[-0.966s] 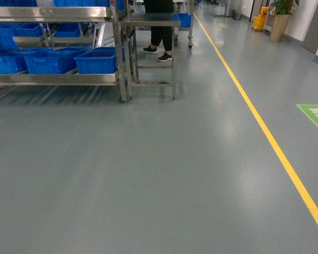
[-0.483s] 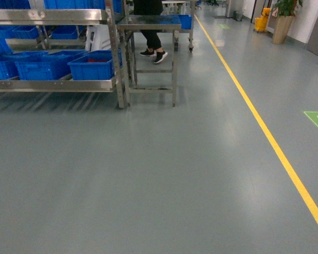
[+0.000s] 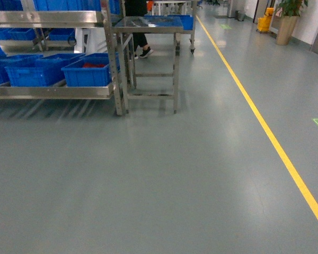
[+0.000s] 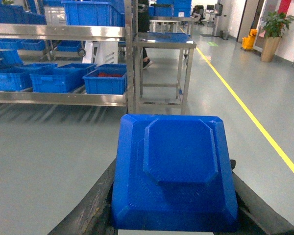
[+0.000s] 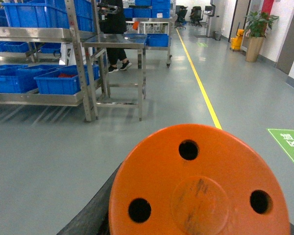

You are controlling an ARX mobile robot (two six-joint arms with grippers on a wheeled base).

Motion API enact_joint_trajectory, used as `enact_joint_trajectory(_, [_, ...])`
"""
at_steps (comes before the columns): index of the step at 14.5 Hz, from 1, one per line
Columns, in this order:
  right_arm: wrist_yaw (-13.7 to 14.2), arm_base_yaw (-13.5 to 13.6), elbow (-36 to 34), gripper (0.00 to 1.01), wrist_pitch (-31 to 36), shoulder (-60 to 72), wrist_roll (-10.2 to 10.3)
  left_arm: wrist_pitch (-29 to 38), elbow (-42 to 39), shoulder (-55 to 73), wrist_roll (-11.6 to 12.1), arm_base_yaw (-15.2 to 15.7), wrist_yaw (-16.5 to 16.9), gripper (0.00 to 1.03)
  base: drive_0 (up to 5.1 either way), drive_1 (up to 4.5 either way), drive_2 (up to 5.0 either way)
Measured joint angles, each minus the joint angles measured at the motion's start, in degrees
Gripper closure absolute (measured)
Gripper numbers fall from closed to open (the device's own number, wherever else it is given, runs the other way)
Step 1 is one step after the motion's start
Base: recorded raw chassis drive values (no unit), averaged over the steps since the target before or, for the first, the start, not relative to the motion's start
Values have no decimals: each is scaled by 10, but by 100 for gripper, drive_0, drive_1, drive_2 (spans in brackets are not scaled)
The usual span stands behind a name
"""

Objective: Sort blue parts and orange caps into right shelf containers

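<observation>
A chunky blue part (image 4: 176, 171) with a raised octagonal top fills the left wrist view, and my left gripper (image 4: 175, 208) is shut on it, its dark fingers (image 4: 95, 200) pressing both sides. My right gripper (image 5: 196, 218) is shut on an orange cap (image 5: 201, 196), a round disc with three holes; only one dark finger shows at its left. Ahead on the left stands the steel shelf (image 3: 53, 91) with blue containers (image 3: 87, 71) on its lower level, the nearest one holding red pieces. Neither gripper shows in the head view.
A steel table (image 3: 148, 24) stands against the shelf's right end, with a person's legs (image 3: 140, 42) behind it. A yellow floor line (image 3: 265, 127) runs down the aisle on the right. A potted plant (image 3: 286, 21) and a yellow bucket (image 3: 264, 22) stand far back.
The shelf and steel table have slid lower in the head view as the base moves. The person has stepped further behind the table.
</observation>
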State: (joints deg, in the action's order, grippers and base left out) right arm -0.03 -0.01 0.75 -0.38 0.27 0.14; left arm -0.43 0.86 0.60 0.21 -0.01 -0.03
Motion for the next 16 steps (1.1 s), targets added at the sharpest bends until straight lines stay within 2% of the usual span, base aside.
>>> enact_joint_trajectory(16, [0,0,0,56,0,0,0,0,0,0,0,0,0,60,-8,419,-435])
